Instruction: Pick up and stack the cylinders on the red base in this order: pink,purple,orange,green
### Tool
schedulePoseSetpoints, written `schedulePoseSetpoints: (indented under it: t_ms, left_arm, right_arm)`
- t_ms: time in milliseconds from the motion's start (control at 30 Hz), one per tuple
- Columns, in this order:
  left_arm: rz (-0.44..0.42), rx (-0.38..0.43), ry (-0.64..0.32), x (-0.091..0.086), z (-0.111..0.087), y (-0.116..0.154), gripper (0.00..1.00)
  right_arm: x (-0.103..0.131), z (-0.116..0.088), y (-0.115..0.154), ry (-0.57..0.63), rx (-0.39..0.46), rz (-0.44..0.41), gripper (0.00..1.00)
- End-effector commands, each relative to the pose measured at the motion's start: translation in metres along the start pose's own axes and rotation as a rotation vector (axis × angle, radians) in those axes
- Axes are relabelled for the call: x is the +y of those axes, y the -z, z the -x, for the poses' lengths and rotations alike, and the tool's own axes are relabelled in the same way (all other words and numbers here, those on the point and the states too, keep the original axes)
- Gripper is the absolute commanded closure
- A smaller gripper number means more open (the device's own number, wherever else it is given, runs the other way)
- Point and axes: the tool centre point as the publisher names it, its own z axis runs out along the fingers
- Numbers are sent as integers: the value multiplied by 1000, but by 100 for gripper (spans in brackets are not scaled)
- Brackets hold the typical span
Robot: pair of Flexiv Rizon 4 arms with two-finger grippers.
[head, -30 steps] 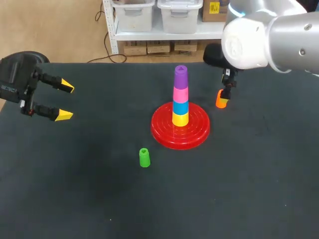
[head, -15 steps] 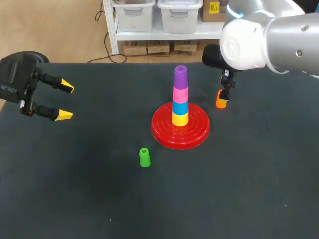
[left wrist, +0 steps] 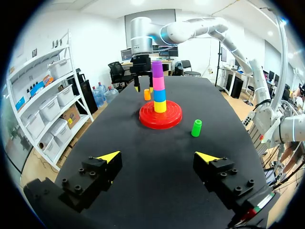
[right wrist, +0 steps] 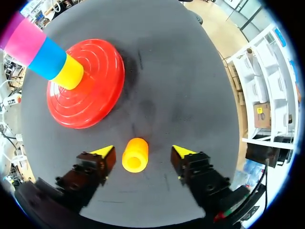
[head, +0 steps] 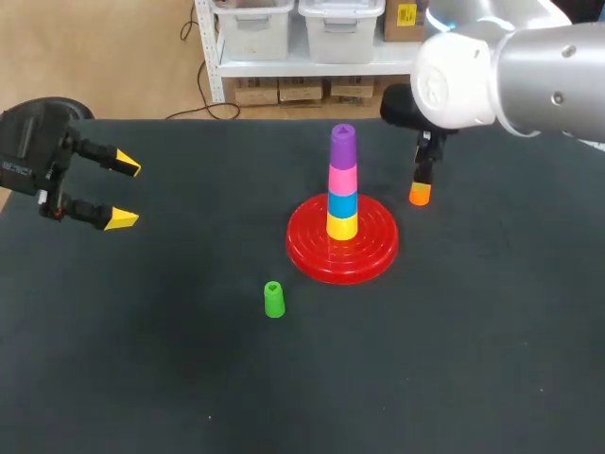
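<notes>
Now our right gripper (right wrist: pixel 143 151) hangs wide open and empty, straddling the upright orange cylinder (right wrist: pixel 135 154) without touching either flank; it stands on the table (right wrist: pixel 190 71) near the red base (right wrist: pixel 102 90). Our left gripper (left wrist: pixel 158 156), open and empty too, sits well apart.

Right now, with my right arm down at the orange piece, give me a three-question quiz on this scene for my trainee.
1. True or false: the right gripper is shut on the orange cylinder.
2. Which piece sits topmost on the red base? A yellow, B purple cylinder, C blue.
3. Fill in: the ___ cylinder stands alone in front of the base.
Key: 1 false, it is open, with the cylinder untouched between its tips. 2 B. 3 green cylinder.
</notes>
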Motion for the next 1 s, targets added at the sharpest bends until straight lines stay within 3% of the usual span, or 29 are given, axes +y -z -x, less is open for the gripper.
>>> schedulePoseSetpoints:
  t_ms: [33, 633, 1000]
  left_arm:
    - [2, -4, -3, 0, -1, 0, 0]
    - [2, -4, -3, 0, -1, 0, 0]
    - [2, -4, -3, 0, -1, 0, 0]
  right_arm:
    - [-1, 0, 0, 2, 1, 7, 100]
    - [2, 5, 4, 12, -20, 21, 100]
    - [10, 10, 49, 11, -21, -48, 100]
